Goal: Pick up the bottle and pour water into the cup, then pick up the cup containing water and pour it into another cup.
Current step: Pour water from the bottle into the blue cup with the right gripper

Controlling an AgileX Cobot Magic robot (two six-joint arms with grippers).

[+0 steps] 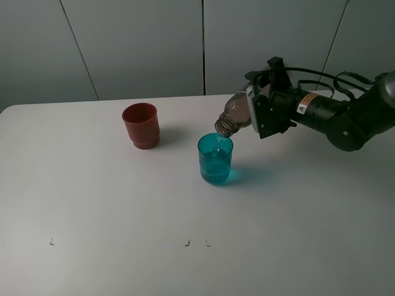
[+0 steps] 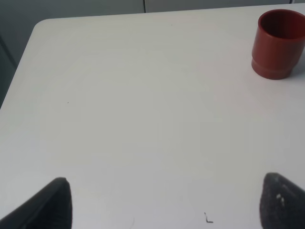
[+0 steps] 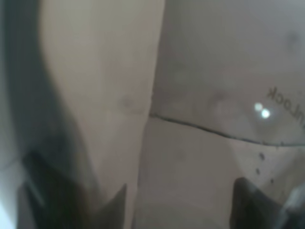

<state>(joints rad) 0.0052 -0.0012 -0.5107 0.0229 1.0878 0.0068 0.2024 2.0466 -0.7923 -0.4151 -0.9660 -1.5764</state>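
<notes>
A: What is the biggest thing in view?
B: The white surface (image 1: 92, 197). Above its far right side the dark right arm (image 1: 345, 120) reaches in.

A: And its end effector?
B: The right end effector (image 1: 262, 114) is clamped on the bottle (image 1: 234, 114), which is tipped steeply, with its mouth just above the rim of the teal cup (image 1: 215, 160). In the right wrist view the bottle's smoky wall (image 3: 190, 95) fills the picture, blurred.

A: Where do the cups stand?
B: The teal cup stands upright near the middle of the surface and looks partly filled. The red-brown cup (image 1: 141, 125) stands upright to its left and farther back, apart from it.

A: The other end effector?
B: The left end effector (image 2: 164, 202) hangs over bare surface, jaws spread wide and holding nothing, with the red-brown cup (image 2: 279, 45) well ahead of it.

A: Anything smaller?
B: A few small dark marks (image 1: 52, 242) near the front edge.
</notes>
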